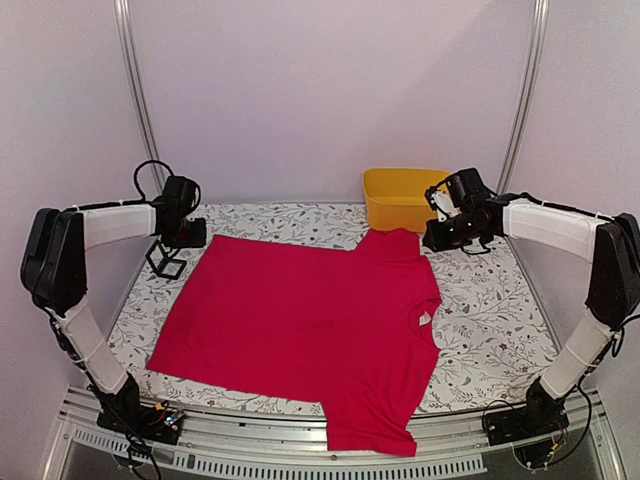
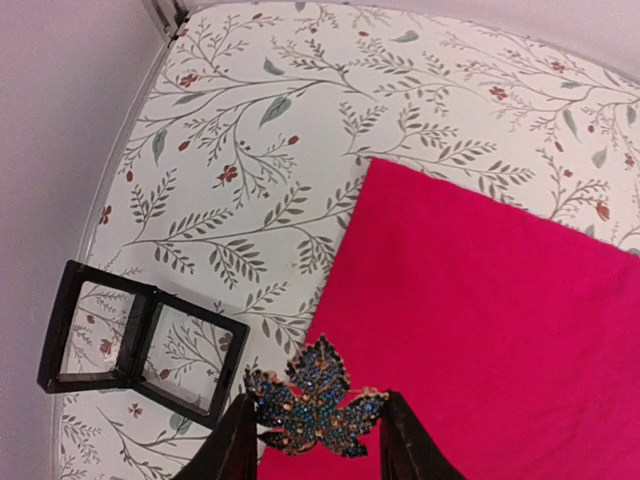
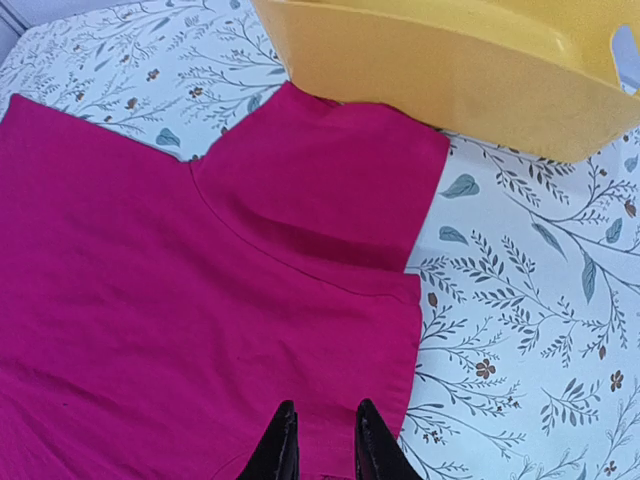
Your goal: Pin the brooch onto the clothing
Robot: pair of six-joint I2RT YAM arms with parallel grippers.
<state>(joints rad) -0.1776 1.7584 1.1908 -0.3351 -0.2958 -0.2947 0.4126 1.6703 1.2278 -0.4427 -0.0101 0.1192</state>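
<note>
The brooch [image 2: 312, 398] is a small blue jewelled leaf shape with gold edging. My left gripper [image 2: 320, 402] is shut on it, one finger at each side, and holds it over the edge of the shirt's hem. The clothing is a bright red-pink T-shirt [image 1: 300, 310] spread flat on the floral tablecloth, with a white neck label [image 1: 424, 318]. It also shows in the left wrist view [image 2: 500, 320] and the right wrist view [image 3: 150, 300]. My left gripper [image 1: 182, 235] is at the shirt's far left corner. My right gripper [image 3: 326, 406] hovers over the shirt near its far sleeve, jaws slightly apart and empty; it also shows from above [image 1: 442, 236].
An open black display case [image 2: 140, 340] lies on the tablecloth left of the shirt, also seen from above [image 1: 166, 262]. A yellow bin [image 1: 400, 195] stands at the back, just beyond the sleeve [image 3: 450, 70]. The shirt's near sleeve hangs over the near table edge.
</note>
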